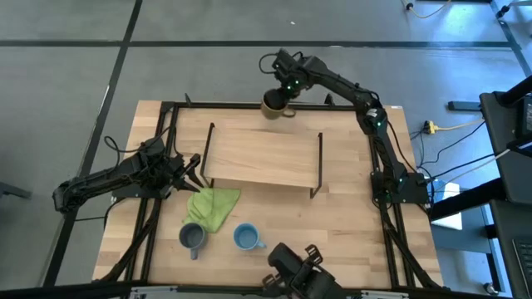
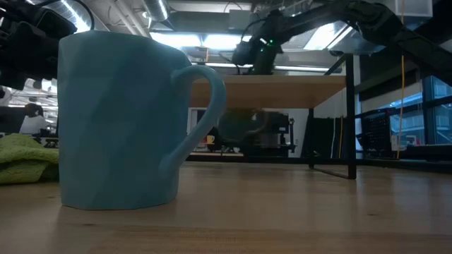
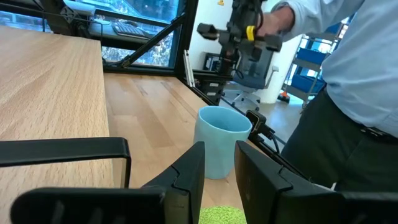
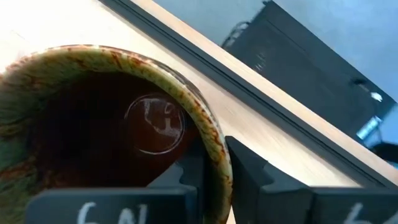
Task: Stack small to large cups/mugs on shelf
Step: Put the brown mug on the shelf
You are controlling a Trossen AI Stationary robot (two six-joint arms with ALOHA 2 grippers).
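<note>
My right gripper (image 1: 281,90) has the olive mug (image 1: 274,104) pinched by its rim: in the right wrist view one finger sits inside the dark bowl and the other (image 4: 249,168) outside the wall, closed down to the thickness of that wall. The olive mug (image 4: 109,134) shows its mouth to my wrist camera. From above, it hangs at the table's far edge, at 12 o'clock from the shelf (image 1: 262,158), mouth up, its handle pointing toward 3 o'clock. Its base hangs clear above the table (image 1: 332,232). In the low view it shows dimly under the shelf board (image 2: 282,92), far behind the blue mug.

The shelf runs its long side from 9 to 3 o'clock across the middle of the table, with black rod legs at both ends, and its top is bare.

My left gripper (image 1: 193,169) waits at the shelf's 9 o'clock end, fingers (image 3: 186,180) a narrow gap apart and holding nothing, pointing toward 3 o'clock.

The green cloth (image 1: 212,206) lies crumpled just at 5 o'clock from that gripper. The grey mug (image 1: 193,237) stands upright at 6 o'clock from the cloth, nearly touching it, handle toward 6 o'clock. The blue mug (image 1: 244,237) stands upright just at 3 o'clock from the grey one, handle toward 4 o'clock.

A person (image 3: 348,81) stands beyond the table in the left wrist view.
</note>
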